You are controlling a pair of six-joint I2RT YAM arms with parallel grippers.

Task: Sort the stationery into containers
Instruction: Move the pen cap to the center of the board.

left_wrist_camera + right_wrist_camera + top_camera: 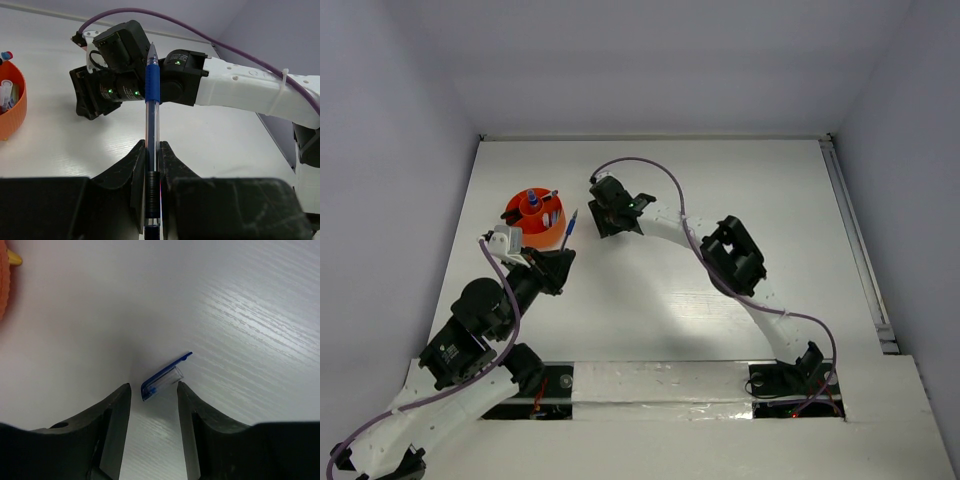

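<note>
My left gripper (152, 150) is shut on a blue pen (152, 85) with a clear barrel, which sticks straight out past the fingertips. In the top view this pen (569, 226) hangs just right of the orange cup (525, 237), and the left gripper (560, 256) is below it. The cup holds several pens and markers. My right gripper (154, 390) is open and low over the table. A blue and clear pen cap (162, 377) lies loose at its fingertips, slanted across the gap. In the top view the right gripper (608, 216) hides the cap.
The cup's orange wall (15, 110) shows at the left edge of the left wrist view, and the right gripper (95, 95) hangs behind the pen. In the right wrist view the cup's edge (2, 285) sits at the top left. White walls enclose the table.
</note>
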